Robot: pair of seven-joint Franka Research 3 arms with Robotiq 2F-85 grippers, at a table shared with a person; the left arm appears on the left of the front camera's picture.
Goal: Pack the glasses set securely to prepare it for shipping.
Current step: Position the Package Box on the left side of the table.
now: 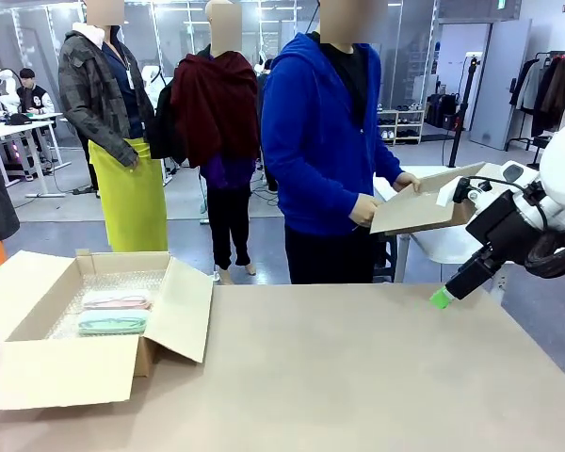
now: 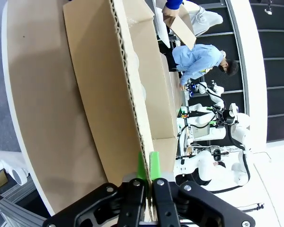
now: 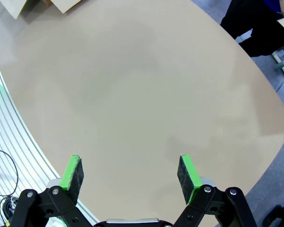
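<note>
Flap closure is judged to be the step in hand. The cardboard box [image 1: 94, 325] is seen open at the left of the counter [image 1: 377, 377], lined with bubble wrap [image 1: 122, 282]. Both cases of the glasses set are lying inside on the lining: the pale pink case [image 1: 116, 300] farther from the camera, the mint green case [image 1: 113, 323] just beside it on the near side, apparently touching.

In the left wrist view, the left gripper [image 2: 148, 165] is seen with its green pads set on either side of a corrugated flap edge [image 2: 128, 75]. The jaws are nearly closed about the cardboard; whether the edge is firmly pinched or merely straddled cannot be told. In the right wrist view, the right gripper [image 3: 130, 172] is seen with its jaws spread wide and nothing between them, above bare counter and well apart from the box.

Recommendations: the flap should be gripped squarely at its edge and folded along its crease, not dragged, so that the box is not shifted. The cases should be kept low on the lining so they are not caught. The free gripper could be brought over to steady the box.

A person [image 1: 325, 141] is standing at the far side, holding a second cardboard box [image 1: 428, 202].
</note>
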